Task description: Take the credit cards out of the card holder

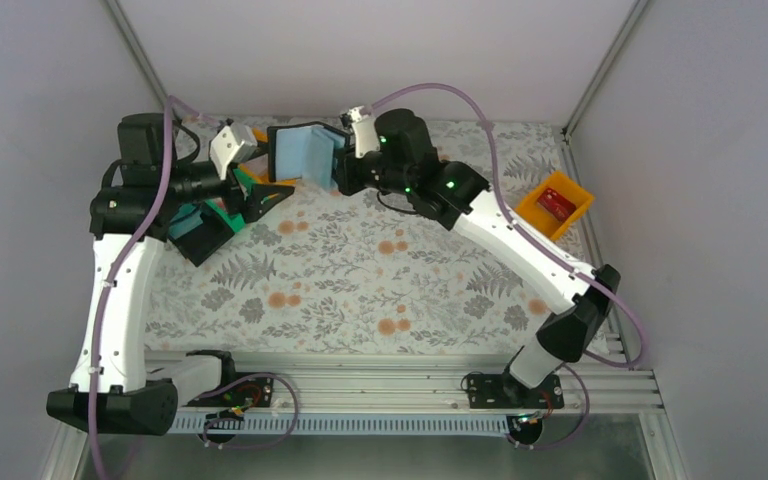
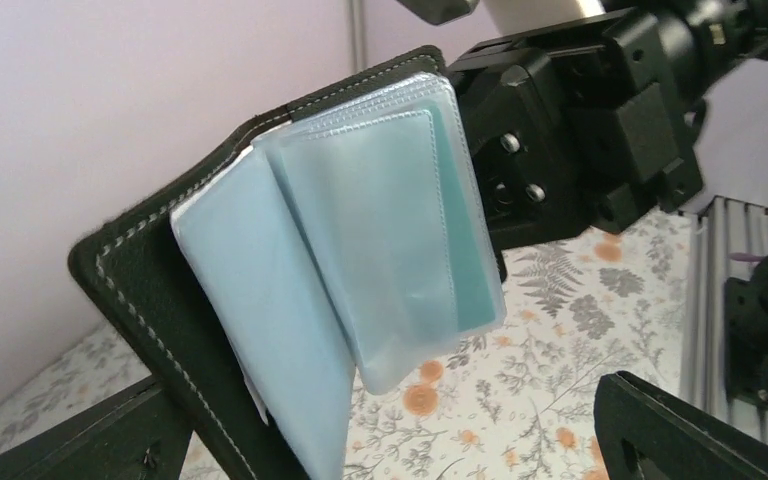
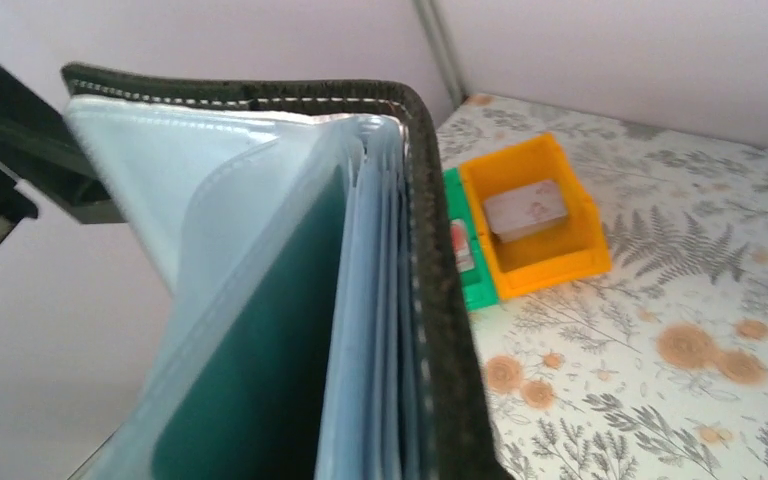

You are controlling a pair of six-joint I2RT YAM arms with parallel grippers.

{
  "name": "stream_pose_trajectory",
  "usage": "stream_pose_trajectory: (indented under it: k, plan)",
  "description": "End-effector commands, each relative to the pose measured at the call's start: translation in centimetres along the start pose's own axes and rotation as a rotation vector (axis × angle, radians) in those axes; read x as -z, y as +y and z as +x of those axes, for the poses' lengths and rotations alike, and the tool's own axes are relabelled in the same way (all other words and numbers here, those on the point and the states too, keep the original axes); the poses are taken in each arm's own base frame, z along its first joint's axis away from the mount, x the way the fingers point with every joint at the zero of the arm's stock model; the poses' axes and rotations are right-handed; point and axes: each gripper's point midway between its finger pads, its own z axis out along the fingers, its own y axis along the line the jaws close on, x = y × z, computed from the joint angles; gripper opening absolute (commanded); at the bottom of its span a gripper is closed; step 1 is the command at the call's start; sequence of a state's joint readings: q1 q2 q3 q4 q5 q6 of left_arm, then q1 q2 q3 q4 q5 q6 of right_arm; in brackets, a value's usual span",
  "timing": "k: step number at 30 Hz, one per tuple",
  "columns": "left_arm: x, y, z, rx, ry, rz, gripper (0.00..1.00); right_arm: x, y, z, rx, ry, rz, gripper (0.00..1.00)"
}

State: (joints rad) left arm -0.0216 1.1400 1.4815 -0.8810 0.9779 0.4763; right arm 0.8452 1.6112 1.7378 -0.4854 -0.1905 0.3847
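Filling the right wrist view, the card holder (image 3: 445,300) hangs open in the air, its black stitched cover on the outside and several clear plastic sleeves (image 3: 370,250) fanned out inside; their exact number cannot be counted. One teal card (image 3: 260,390) sits in a sleeve, and its colour also shows through the plastic in the left wrist view. The right gripper (image 1: 340,165) is clamped on the holder's right edge and is its only support, high over the far side of the table (image 1: 380,280).

The left gripper (image 1: 265,195) stands just beside the holder's lower left corner with its jaws spread wide; its two black fingers (image 2: 680,430) frame the bottom of the left wrist view and grasp nothing.

Four bins stand on the flower-patterned table. One orange bin (image 1: 577,212) at the far right holds the red card (image 1: 557,203), lying flat. A second orange bin (image 3: 560,265) at the far left holds one grey block (image 3: 526,208), whose faint markings are too blurred to read. Touching it is one green bin (image 3: 475,285) with a small red-and-white item that cannot be made out. One black bin (image 1: 205,240) sits near the left arm, with something blue-green inside, partly hidden.
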Motion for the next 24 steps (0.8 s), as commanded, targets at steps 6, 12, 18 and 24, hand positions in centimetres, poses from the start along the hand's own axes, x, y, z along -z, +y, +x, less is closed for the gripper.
stream_pose_trajectory:
  k: [6,12,18,24]
  plan:
    - [-1.4,1.7,0.2,0.023,0.032,-0.073,1.00,-2.8,3.2,-0.3,-0.024,-0.024,0.099,0.04]
    - [-1.2,3.4,0.6,0.013,0.072,-0.183,1.00,-3.3,5.5,-0.7,-0.018,-0.028,0.021,0.04]
    - [-0.8,4.5,2.2,0.003,0.132,-0.264,1.00,-2.2,6.1,-0.9,-0.007,-0.053,-0.014,0.04]
    - [-0.3,4.4,2.1,0.004,0.129,-0.277,0.98,-1.4,6.4,-0.7,0.004,-0.055,-0.053,0.04]
